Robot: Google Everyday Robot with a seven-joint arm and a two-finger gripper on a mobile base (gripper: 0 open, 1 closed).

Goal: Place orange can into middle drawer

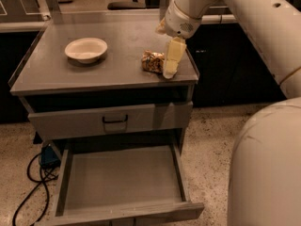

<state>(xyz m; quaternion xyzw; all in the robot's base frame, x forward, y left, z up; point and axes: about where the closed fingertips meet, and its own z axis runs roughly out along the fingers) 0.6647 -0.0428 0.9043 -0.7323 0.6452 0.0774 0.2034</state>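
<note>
Gripper: the pale gripper (170, 68) points down at the right front part of the grey cabinet top (117, 34) (whether its tip is in contact with the surface or above it cannot be made out).
Grip: the gripper is fully open.
Orange can: the crumpled, foil-like orange can (151, 61) lies on the cabinet top just left of the gripper, though whether the two touch cannot be made out; it is on the surface, not lifted.
Arm: the white arm (244, 13) comes in from the upper right, its rounded wrist above the can.
Middle drawer: the middle drawer (122, 178) stands pulled out low in the cabinet, its flat grey floor showing, well below and in front of the can.
Upper drawer: the drawer front with a black handle (115, 120) sits above it, pulled out only slightly.
Bowl: a white round bowl (86, 49) rests upright on the left part of the cabinet top, well apart from the can.
Floor: speckled floor (211, 126) surrounds the cabinet; a black cable (27, 192) loops at lower left, near a small blue object (48, 155) beside the drawer.
Robot body: a large white rounded body (268, 164) fills the lower right corner.
</note>
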